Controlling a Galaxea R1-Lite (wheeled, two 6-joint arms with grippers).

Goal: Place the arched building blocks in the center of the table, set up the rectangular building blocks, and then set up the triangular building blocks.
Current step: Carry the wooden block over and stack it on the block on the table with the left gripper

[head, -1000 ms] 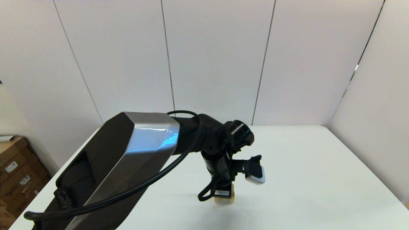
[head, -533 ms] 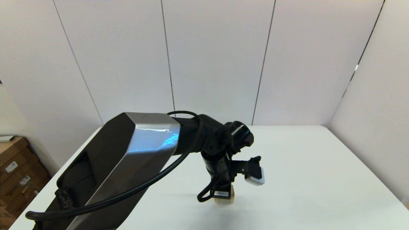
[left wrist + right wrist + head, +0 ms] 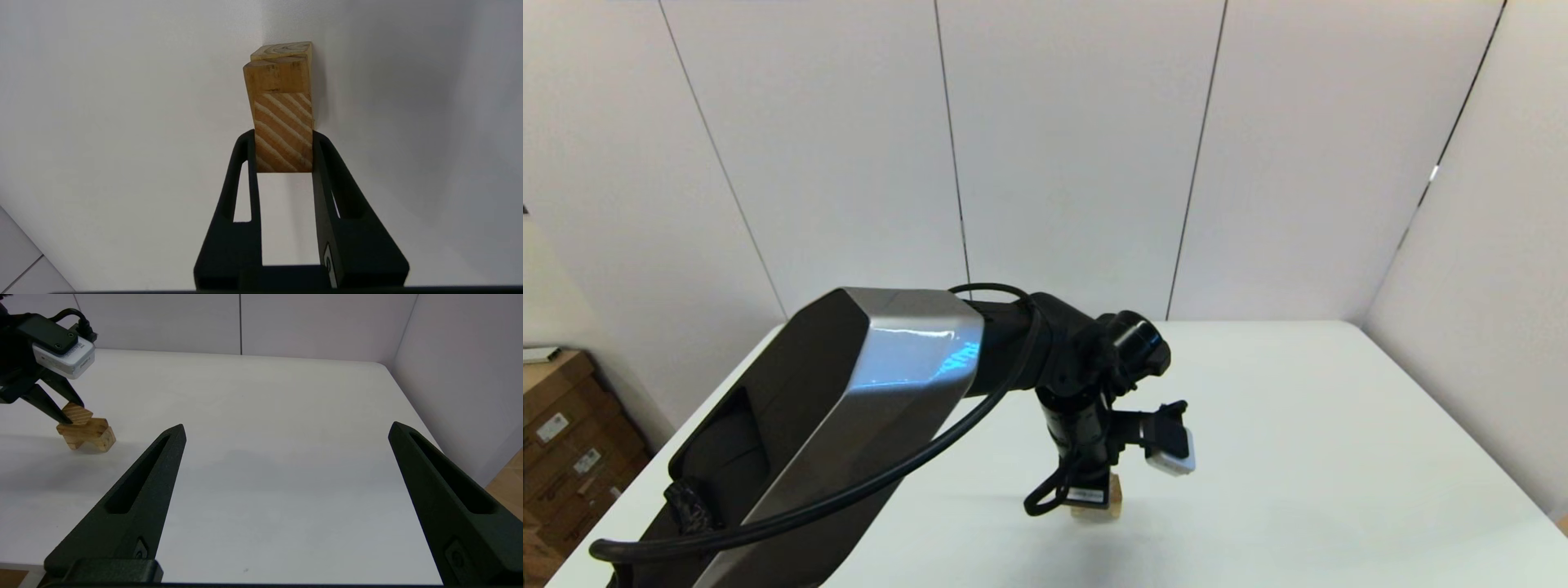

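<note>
The left arm has eased a touch toward the robot's left since a second ago, and its left claw (image 3: 284,152) points down at the middle of the white counter (image 3: 1298,425), pinching the striped triangular block (image 3: 283,131) between its fingers. That wedge sits atop the darker rectangular block (image 3: 278,75), which rests on the pale arched block (image 3: 90,435). The right claw (image 3: 286,433) hovers well off to the right, spread wide and holding nothing.

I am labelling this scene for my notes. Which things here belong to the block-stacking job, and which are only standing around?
Belonging to the job:
- triangular block, held in the left gripper
- rectangular block, under it
- arched block, lowest
- table

Not part of it:
- right gripper, open, apart from the stack
- cardboard boxes beside the table
</note>
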